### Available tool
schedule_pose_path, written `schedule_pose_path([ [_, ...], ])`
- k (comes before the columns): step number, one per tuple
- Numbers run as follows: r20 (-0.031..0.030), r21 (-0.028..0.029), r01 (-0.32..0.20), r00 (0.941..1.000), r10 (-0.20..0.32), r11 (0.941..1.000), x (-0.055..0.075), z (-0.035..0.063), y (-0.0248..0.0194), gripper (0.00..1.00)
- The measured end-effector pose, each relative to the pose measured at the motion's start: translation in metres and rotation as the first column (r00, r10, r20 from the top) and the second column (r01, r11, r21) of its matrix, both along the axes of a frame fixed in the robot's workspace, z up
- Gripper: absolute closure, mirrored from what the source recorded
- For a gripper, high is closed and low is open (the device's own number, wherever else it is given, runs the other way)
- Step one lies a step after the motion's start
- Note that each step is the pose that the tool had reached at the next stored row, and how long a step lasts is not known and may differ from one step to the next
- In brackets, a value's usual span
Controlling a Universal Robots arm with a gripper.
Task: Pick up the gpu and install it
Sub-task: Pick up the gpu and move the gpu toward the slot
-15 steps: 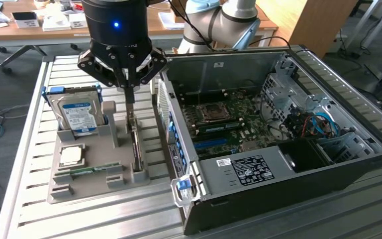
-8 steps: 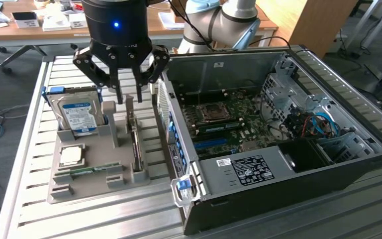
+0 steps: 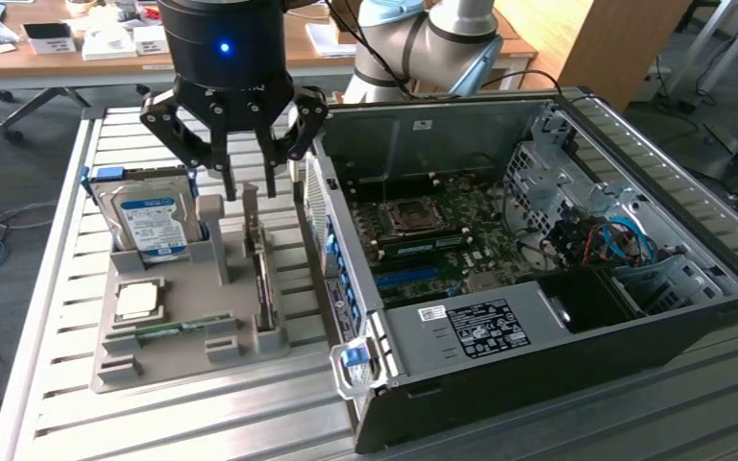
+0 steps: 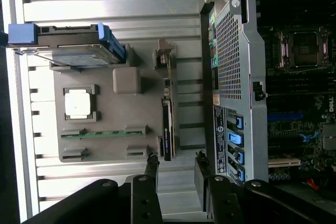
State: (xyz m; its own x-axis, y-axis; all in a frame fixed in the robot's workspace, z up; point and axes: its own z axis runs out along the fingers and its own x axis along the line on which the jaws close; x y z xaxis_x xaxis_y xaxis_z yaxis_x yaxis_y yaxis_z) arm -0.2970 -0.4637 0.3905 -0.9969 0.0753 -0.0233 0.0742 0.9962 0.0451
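Jaws stand apart on the gripper (image 3: 251, 190), gripping nothing, and we see it hanging over one end of the grey tray (image 3: 184, 370) on the slatted table (image 3: 189, 423). The open computer case (image 3: 676, 317) sits close along one tray edge, its perforated wall just beside the card slot. At the opposite edge a hard drive (image 3: 151, 223) stands upright, with a processor (image 3: 138, 301) lying flat and a memory stick (image 3: 170, 329) standing on edge beyond it. We find the gpu (image 3: 258, 269) standing on edge in its slot along the tray's case-side edge. Its bracket end is away from the jaws, toward the hard drive's end of the tray. They do not touch the card.
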Motion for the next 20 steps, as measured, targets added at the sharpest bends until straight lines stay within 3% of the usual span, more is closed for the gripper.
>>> schedule_pose_path([
  [20, 0.0001, 0.0001, 0.000, 1.0000, 0.000, 1.0000, 0.0000, -0.0068, 0.0000, 0.58],
])
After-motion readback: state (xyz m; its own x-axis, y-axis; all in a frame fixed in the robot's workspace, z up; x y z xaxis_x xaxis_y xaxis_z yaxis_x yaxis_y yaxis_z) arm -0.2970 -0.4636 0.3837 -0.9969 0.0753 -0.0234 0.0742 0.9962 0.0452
